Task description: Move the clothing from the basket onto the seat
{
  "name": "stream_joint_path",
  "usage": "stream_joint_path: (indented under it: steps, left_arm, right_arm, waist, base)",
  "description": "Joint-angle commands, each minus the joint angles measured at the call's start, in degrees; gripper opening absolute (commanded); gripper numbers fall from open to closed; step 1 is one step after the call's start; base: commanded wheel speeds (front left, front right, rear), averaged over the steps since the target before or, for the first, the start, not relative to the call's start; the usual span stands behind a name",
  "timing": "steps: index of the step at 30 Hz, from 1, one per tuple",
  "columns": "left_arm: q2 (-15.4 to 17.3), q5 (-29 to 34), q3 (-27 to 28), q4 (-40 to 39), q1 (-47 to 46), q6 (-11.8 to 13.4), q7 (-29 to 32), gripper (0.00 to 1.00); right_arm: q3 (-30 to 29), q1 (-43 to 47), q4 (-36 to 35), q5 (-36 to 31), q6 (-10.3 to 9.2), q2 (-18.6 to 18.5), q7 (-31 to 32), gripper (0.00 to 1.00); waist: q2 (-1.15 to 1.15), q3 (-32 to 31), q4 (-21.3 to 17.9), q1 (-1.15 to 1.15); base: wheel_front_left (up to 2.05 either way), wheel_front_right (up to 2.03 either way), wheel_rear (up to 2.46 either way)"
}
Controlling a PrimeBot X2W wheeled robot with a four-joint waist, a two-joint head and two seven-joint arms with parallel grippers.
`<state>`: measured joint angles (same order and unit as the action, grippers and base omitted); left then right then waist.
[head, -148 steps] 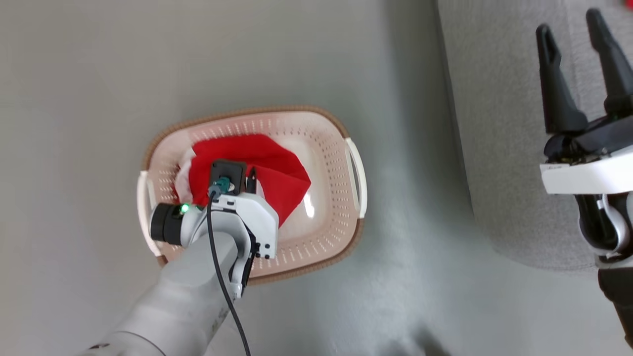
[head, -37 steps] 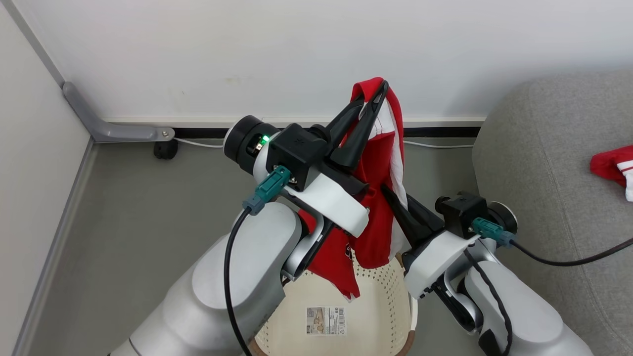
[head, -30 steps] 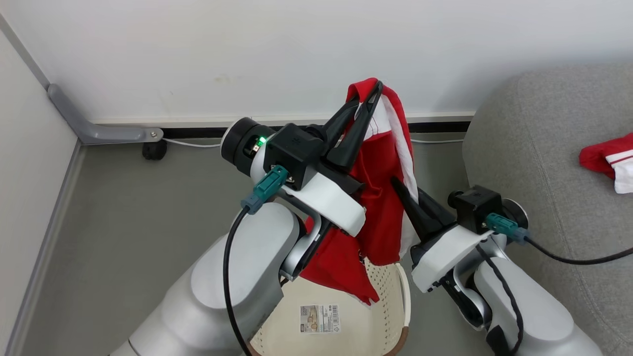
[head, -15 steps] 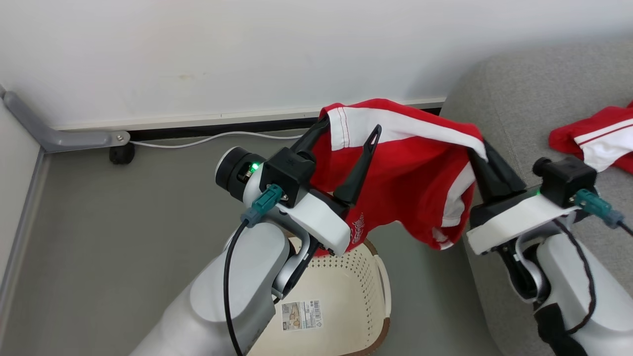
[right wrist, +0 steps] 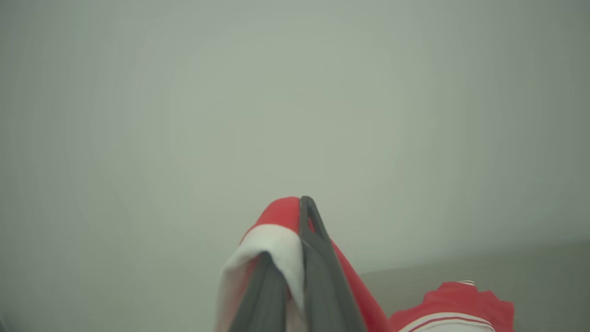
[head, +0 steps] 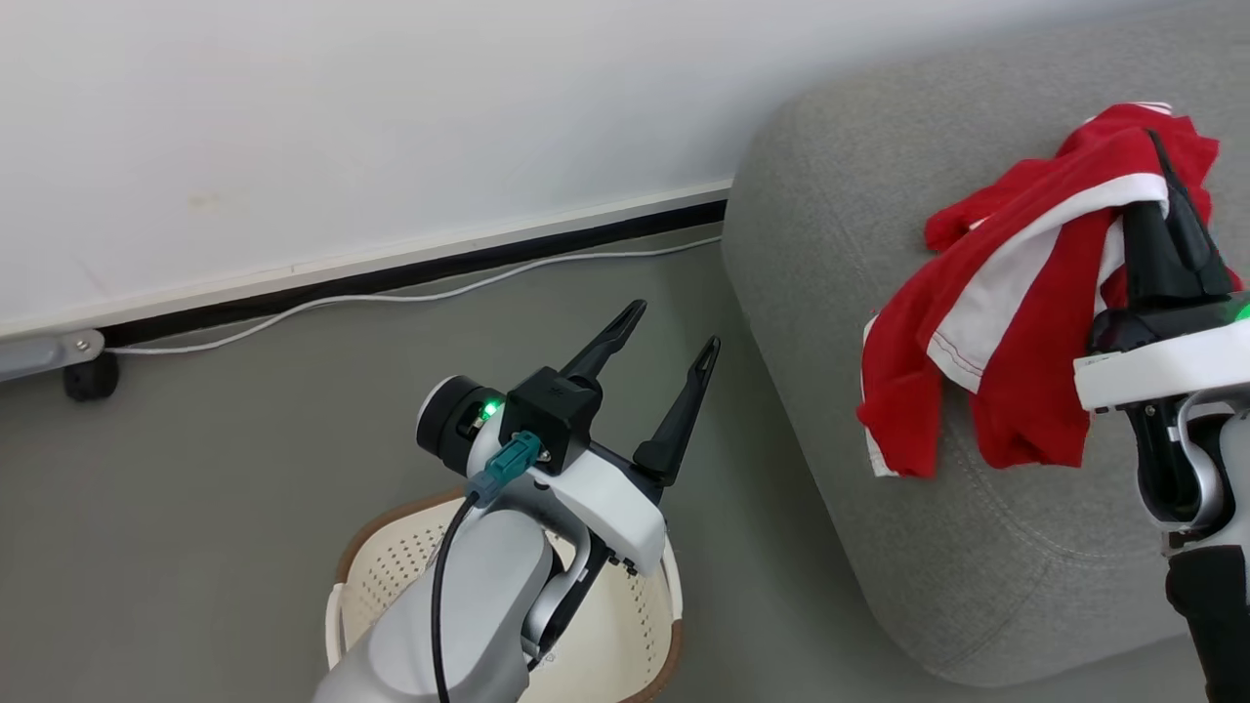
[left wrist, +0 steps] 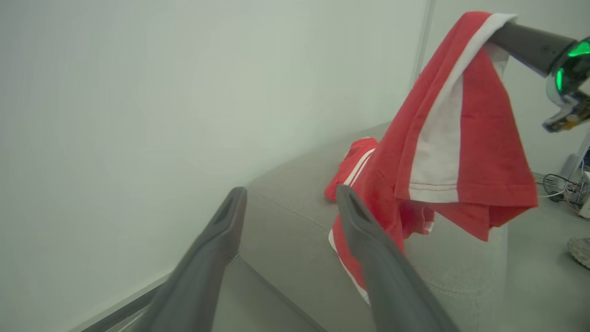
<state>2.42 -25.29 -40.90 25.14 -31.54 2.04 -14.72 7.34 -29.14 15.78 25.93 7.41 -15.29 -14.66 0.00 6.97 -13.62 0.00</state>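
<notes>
One bright red garment with white stripes hangs over the grey seat, pinched in my shut right gripper. Its lower hem droops against the cushion's front left corner. The right wrist view shows that gripper with the garment's white band draped over its fingers. A second red garment lies on the seat behind the hanging garment. My left gripper stands open with nothing in it above the cream basket, left of the seat. In the left wrist view its fingers are spread.
A white wall with a dark baseboard runs behind. A white cable lies on the grey floor along it, and a black caster sits at the far left. Open floor separates the basket from the seat. Loose cables lie beyond the seat.
The camera has turned right. The garment has come off my left gripper, which now stands free over the basket. My right gripper has carried it rightward over the seat.
</notes>
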Motion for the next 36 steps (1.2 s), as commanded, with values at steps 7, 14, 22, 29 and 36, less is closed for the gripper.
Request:
stream_joint_path:
  steps: [7, 14, 22, 29, 36]
  left_arm:
    - [0.46, 0.35, 3.41, -1.11, 1.13, -0.97, -0.28, 1.00]
    - [0.46, 0.77, 4.86, -1.20, 2.36, -1.57, -0.28, 1.00]
    - [0.46, 1.67, 4.76, -1.74, 1.90, -1.64, -0.28, 1.00]
    - [0.46, 1.73, 2.56, -1.82, -0.45, -1.21, -0.28, 1.00]
    - [0.46, 1.91, -0.14, -1.40, -4.01, -0.74, -0.28, 1.00]
  right_arm:
    - [-1.22, -0.24, -2.62, 0.12, 0.08, -0.70, -0.34, 0.00]
    - [-1.55, 0.11, -2.78, 0.13, 0.08, -0.60, -0.34, 0.00]
    - [-2.35, -1.55, -3.07, 0.28, 0.08, -2.35, -0.34, 0.00]
    - [-4.79, -5.94, -3.12, 0.05, 0.08, -5.90, -0.34, 0.00]
    - [-7.56, -12.21, 0.17, -0.46, 0.08, -10.76, -0.34, 0.00]
  waist:
    - [0.00, -0.30, -5.65, 0.00]
    - [0.00, -0.77, -10.67, 0.00]
    - [0.00, 1.46, -13.35, 0.00]
    - [0.00, 6.02, -13.68, 0.00]
    - [0.00, 11.61, -12.78, 0.00]
  base:
    - [0.00, 0.00, 0.00]
    - [0.00, 0.00, 0.00]
    - [0.00, 0.00, 0.00]
    - [0.00, 0.00, 0.00]
    - [0.00, 0.00, 0.00]
